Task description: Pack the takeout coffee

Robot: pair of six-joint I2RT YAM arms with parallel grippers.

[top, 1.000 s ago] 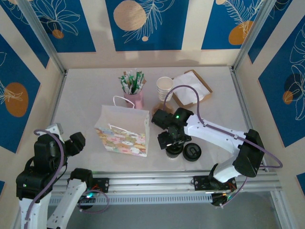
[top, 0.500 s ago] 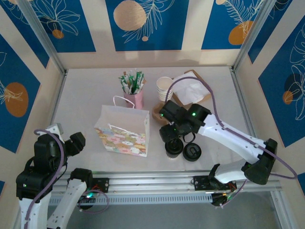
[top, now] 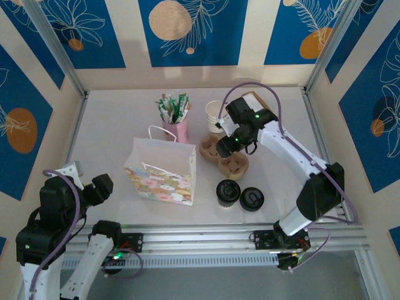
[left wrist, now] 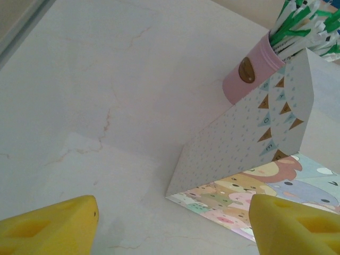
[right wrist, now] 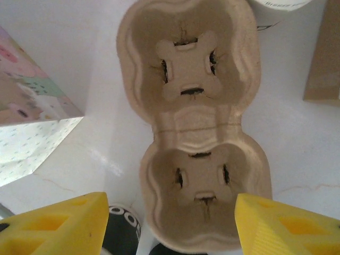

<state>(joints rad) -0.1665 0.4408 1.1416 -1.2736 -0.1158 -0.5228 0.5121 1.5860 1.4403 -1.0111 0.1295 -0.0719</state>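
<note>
Grippers both gaping, holding nothing: left gripper (left wrist: 172, 206) faces the bag (left wrist: 249, 138), right gripper (right wrist: 170, 201) hovers over the cup carrier (right wrist: 187, 64). The takeout coffee (top: 228, 190) sits just base-ward of it, untouched.

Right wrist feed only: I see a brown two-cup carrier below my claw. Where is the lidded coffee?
Observer: The takeout coffee stands upright just beyond the near end of the carrier, on the robot's side.
Operator: Anything next to it?
Observer: A loose black lid lies close on its right.
Operator: And the other arm?
Observer: The left claw hangs open and empty, to the left of the bag and pointing toward it.
</note>
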